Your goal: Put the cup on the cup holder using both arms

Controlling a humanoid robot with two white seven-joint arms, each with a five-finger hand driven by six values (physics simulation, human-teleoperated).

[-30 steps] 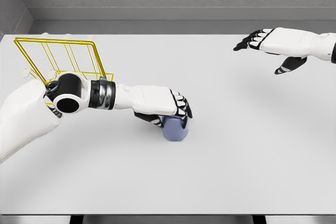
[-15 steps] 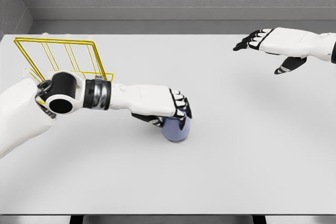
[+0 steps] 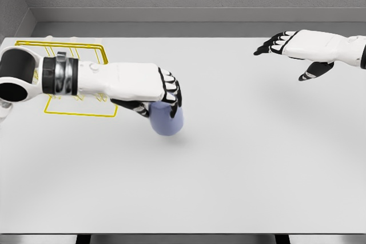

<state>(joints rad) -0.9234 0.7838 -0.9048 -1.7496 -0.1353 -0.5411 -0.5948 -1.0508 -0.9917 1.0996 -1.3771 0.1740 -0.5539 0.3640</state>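
A pale blue cup hangs just above the white table, held from above by my left hand, whose fingers curl over its rim. The left arm reaches in from the left edge and crosses in front of the yellow wire cup holder, hiding much of it; only its top bar and lower frame show. My right hand hovers over the far right of the table with its fingers spread and nothing in them.
The white table runs to a grey back wall. Its front edge lies along the bottom of the view.
The left hand has lifted the cup and carried it up and to the left, towards the holder. The left arm has swung in front of the holder. The right hand has not moved.
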